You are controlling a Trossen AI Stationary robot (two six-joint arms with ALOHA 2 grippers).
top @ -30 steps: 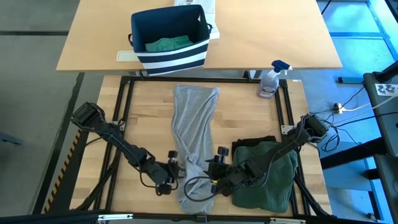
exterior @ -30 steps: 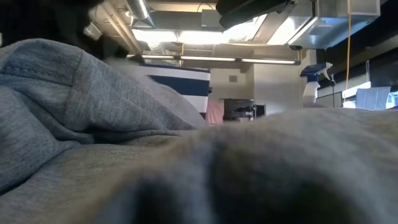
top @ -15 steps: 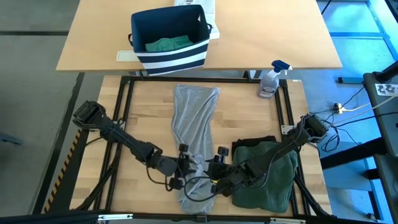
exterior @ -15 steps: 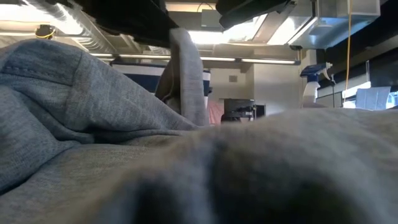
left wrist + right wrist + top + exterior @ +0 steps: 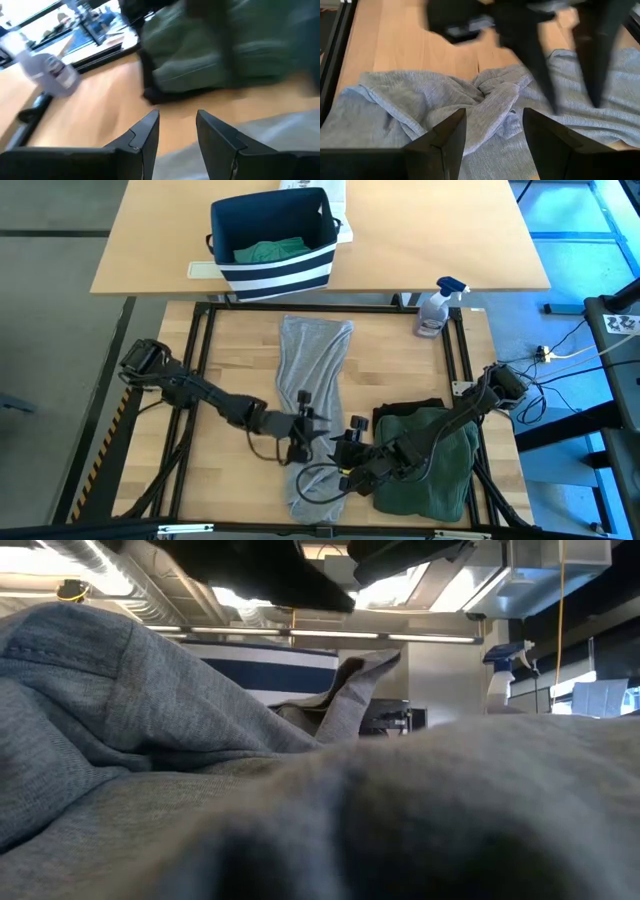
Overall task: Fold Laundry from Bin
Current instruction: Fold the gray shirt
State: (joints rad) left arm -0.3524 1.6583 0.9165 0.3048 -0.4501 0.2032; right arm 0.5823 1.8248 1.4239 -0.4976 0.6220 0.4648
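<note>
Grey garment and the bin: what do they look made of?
Grey garment: soft heathered knit, likely cotton jersey, matte; fine knit texture shows and it bunches into limp folds. Bin: looks like woven fabric, navy with white stripes; walls hold a boxy shape, so probably stiffened.

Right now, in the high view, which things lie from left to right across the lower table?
Left hand → light grey garment → right hand → dark green garment.
</note>
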